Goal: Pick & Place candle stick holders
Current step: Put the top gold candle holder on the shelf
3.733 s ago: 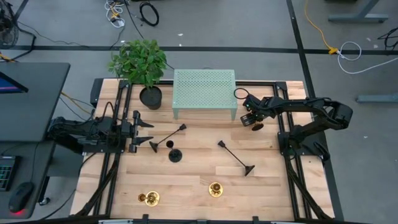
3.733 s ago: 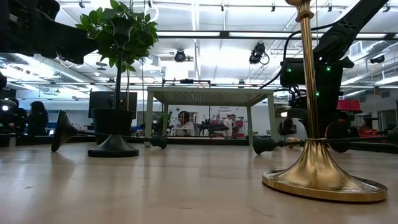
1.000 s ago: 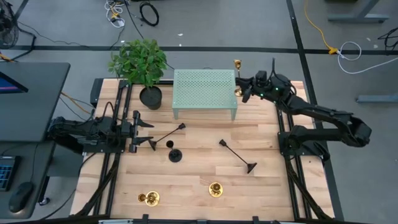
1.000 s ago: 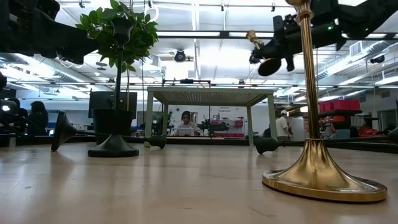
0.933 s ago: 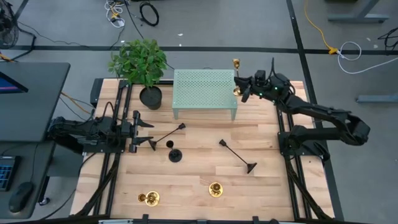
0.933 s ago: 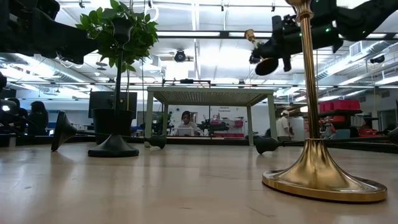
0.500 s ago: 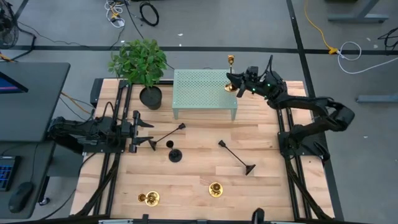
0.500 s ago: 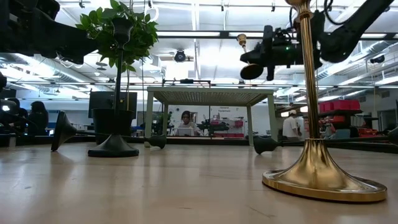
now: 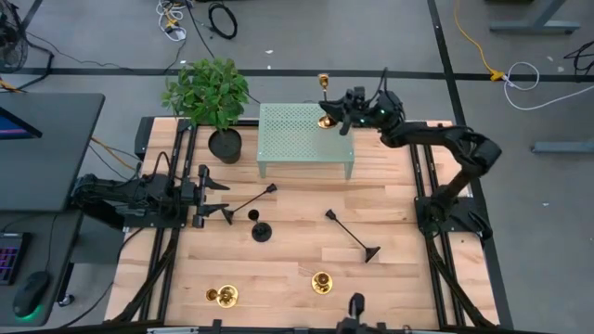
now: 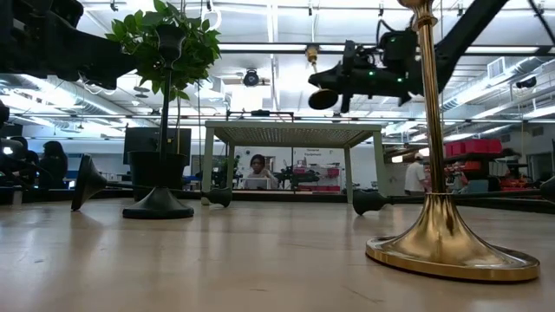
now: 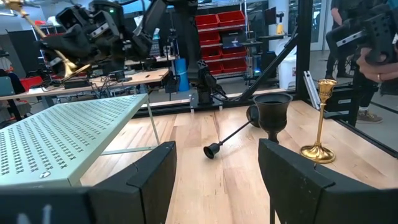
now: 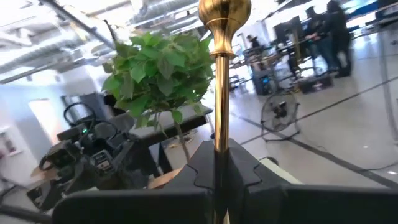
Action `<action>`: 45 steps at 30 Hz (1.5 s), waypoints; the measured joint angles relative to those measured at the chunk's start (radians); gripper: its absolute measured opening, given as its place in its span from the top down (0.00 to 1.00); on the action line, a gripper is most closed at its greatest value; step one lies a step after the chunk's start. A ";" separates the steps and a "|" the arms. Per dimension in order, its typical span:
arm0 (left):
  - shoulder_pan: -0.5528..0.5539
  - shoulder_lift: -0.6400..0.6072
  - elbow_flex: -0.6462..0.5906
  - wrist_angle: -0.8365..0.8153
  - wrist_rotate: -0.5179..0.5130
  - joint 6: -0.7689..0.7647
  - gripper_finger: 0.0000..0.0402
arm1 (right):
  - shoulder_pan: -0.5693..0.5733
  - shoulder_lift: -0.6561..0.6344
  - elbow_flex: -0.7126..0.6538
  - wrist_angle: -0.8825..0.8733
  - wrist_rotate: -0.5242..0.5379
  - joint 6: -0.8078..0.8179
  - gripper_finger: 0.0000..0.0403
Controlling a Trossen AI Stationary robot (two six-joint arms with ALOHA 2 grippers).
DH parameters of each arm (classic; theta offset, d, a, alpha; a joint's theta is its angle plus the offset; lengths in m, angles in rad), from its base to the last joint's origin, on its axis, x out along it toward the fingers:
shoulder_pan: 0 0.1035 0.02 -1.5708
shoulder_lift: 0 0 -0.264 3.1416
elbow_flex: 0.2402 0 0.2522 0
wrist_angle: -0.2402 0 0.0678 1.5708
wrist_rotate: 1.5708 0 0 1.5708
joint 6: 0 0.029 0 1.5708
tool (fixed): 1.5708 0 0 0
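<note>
Wood counter [image 9: 399,269], green perforated shelf [image 9: 304,134] | my right tool [image 9: 345,115] is clamping gold candle stick holder [image 9: 324,100] mid-stem | judging it stiff, slick, top-heavy; left tool [image 9: 206,193] idling open.

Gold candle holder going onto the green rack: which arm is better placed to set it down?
Right. The right end effector already grips the gold candle holder by its stem above the green rack. The left end effector sits open and empty, raised above the table's left side.

green mesh stand [image 11: 68,134] | black holder lying [image 11: 233,134] | gold holder upright [image 11: 319,127]
</note>
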 joint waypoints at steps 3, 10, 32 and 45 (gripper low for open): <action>0.000 0.000 0.000 0.000 0.000 0.000 0.44 | 0.000 0.053 0.052 -0.002 -0.012 0.004 0.99; 0.000 0.000 0.000 0.000 0.000 0.000 0.44 | 0.000 0.152 0.158 -0.009 -0.043 0.004 0.99; 0.000 0.000 0.000 -0.001 0.000 0.001 0.44 | 0.012 0.301 0.354 -0.133 0.031 -0.116 0.99; 0.000 0.000 0.000 -0.001 0.000 0.001 0.44 | 0.023 0.313 0.370 -0.166 0.144 -0.218 0.99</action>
